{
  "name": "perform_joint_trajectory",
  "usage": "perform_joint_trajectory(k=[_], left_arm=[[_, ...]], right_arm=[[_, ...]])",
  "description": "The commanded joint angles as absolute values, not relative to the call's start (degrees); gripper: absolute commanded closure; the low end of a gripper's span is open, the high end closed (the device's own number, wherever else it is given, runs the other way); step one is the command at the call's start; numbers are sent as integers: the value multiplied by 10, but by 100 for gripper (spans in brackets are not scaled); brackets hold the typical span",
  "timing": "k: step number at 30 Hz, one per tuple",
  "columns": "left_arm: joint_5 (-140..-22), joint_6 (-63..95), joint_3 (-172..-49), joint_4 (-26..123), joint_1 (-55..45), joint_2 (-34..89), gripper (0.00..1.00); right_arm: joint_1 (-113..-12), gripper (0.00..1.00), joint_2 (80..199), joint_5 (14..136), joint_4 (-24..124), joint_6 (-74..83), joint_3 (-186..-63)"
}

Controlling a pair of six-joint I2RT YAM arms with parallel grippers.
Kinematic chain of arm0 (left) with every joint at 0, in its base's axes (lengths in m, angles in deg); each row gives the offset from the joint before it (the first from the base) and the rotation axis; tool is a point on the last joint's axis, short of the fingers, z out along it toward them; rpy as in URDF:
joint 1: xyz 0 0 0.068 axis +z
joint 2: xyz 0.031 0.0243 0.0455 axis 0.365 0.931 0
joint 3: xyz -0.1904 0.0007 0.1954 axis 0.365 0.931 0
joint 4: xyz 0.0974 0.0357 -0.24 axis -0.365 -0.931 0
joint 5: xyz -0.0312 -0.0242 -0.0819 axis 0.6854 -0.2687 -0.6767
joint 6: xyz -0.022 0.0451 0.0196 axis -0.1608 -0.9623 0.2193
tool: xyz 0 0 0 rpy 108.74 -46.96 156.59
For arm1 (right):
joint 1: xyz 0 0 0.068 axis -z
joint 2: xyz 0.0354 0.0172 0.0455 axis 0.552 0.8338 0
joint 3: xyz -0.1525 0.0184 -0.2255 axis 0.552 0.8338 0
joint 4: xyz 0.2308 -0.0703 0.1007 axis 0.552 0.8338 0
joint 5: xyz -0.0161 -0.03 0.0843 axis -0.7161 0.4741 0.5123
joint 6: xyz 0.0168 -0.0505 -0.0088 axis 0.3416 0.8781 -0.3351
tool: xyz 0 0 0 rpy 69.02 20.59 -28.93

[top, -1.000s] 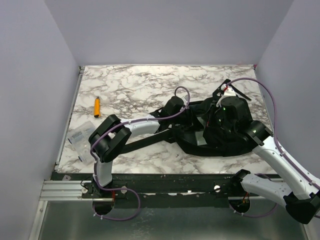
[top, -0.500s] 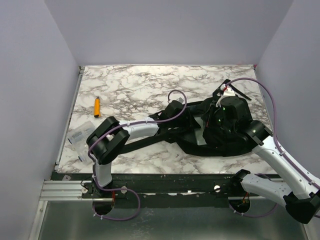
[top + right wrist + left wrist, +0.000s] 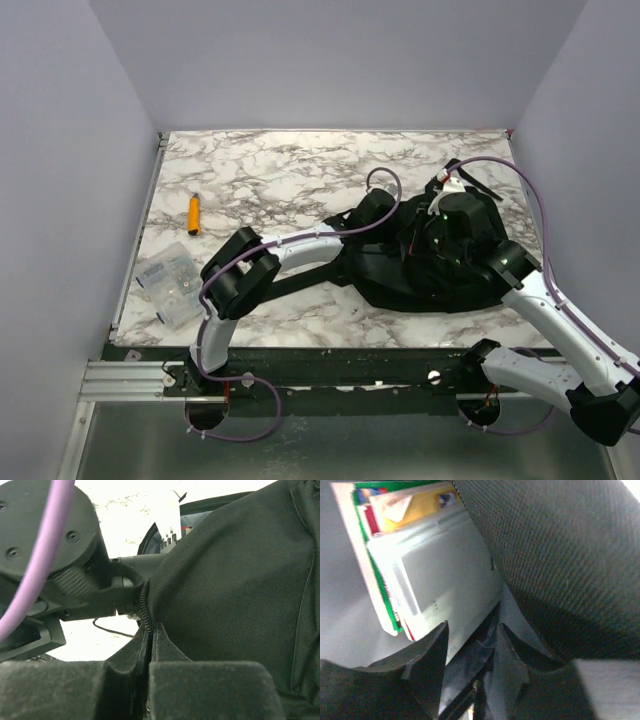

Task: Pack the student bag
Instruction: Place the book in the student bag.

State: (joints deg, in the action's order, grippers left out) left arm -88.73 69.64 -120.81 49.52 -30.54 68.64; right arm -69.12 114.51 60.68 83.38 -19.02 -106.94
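Observation:
The student bag [image 3: 440, 288] is a big black backpack lying right of centre on the marble table. My right gripper [image 3: 441, 228] is shut on the bag's zipper edge [image 3: 148, 615] and holds the flap [image 3: 240, 570] up. My left gripper [image 3: 392, 222] reaches into the bag's mouth. In the left wrist view its fingers [image 3: 432, 665] stand apart under the woven black flap [image 3: 570, 555], with dark lining between them. A green-covered book [image 3: 420, 565] with white pages lies inside the bag just beyond the left gripper [image 3: 472, 630].
An orange marker [image 3: 194, 212] lies at the left of the table. A clear plastic packet [image 3: 170, 282] with small items sits near the front left edge. Black straps [image 3: 475, 182] trail from the bag toward the back right. Lilac walls close in on three sides.
My left arm has pushed right and farther into the bag's mouth. Its elbow has shifted right, uncovering the clear packet. The right arm holds still.

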Motion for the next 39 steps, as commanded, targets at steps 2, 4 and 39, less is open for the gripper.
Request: perform_joint_trajectory(k=[2,4,39], left_arm=[[-894,646,-1196,556,-319,640,46],[-920,646,-1190,546,-312,649,43],[-948,429,-785,528,-268,111,24]], right_arm=[[-694,99,1142,636,794,-203,-1069],[-694,100,1141,632,792,-202,-1065],[-713,27,1209,541,945,-265,-1076]])
